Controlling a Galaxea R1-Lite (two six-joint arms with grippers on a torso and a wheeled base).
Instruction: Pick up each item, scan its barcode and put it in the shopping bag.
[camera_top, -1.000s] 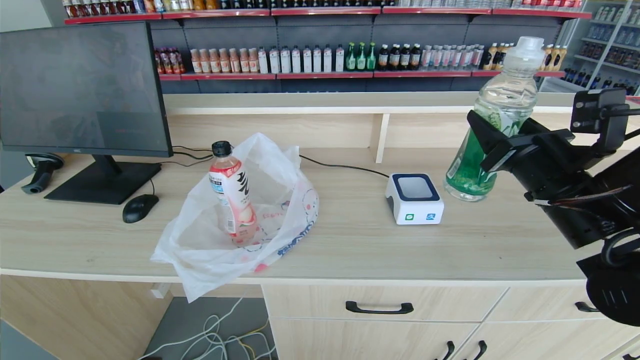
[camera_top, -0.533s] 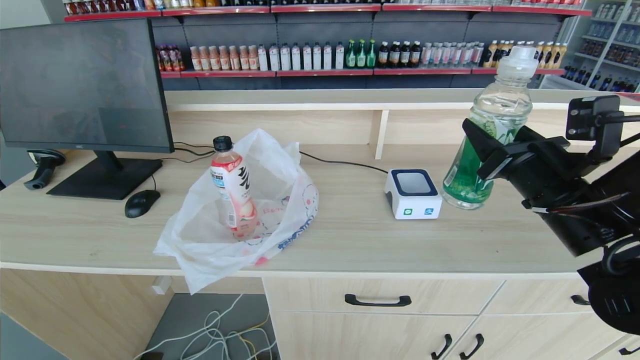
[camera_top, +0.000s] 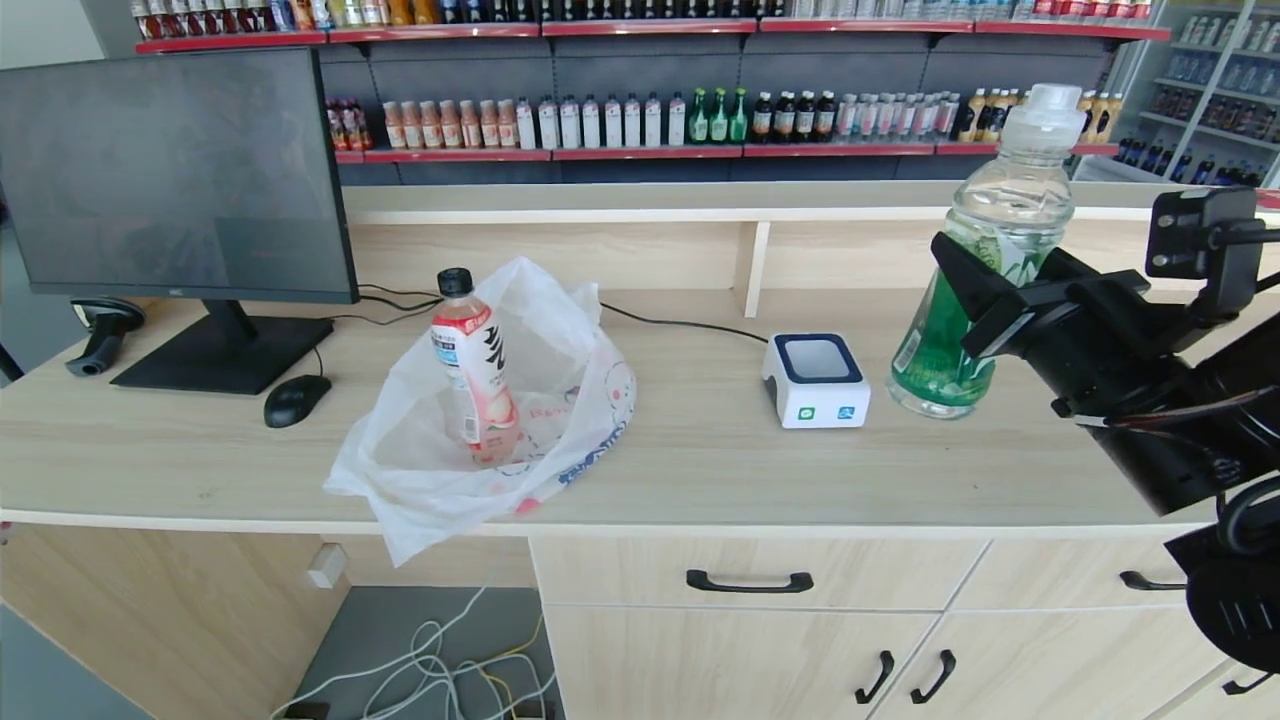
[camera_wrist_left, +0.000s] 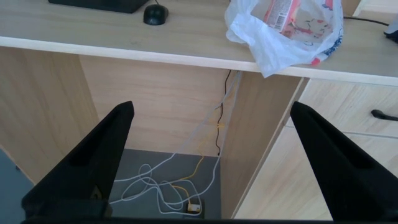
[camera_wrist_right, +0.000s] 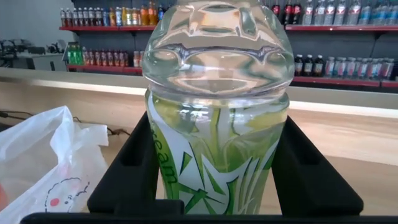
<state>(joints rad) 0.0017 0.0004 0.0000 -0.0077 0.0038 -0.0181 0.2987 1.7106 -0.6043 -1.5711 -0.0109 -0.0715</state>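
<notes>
On the wooden counter (camera_top: 700, 470), near its right edge, the green-labelled bottle (camera_top: 985, 250) leaned in the right gripper (camera_top: 955, 290), whose jaws were clamped on its middle; whether its base touched the top I could not tell. Just beside it, toward the middle, sat the white scanner (camera_top: 815, 380). Farther left the shopping bag (camera_top: 560, 420) lay open at the front edge, a pink bottle (camera_top: 475, 370) upright inside. The left gripper (camera_wrist_left: 211, 106) hung in front of the counter's edge, jaws wide apart.

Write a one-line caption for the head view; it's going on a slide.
Right gripper holds a green-labelled bottle beside the scanner; a pink bottle stands in the shopping bag.
</notes>
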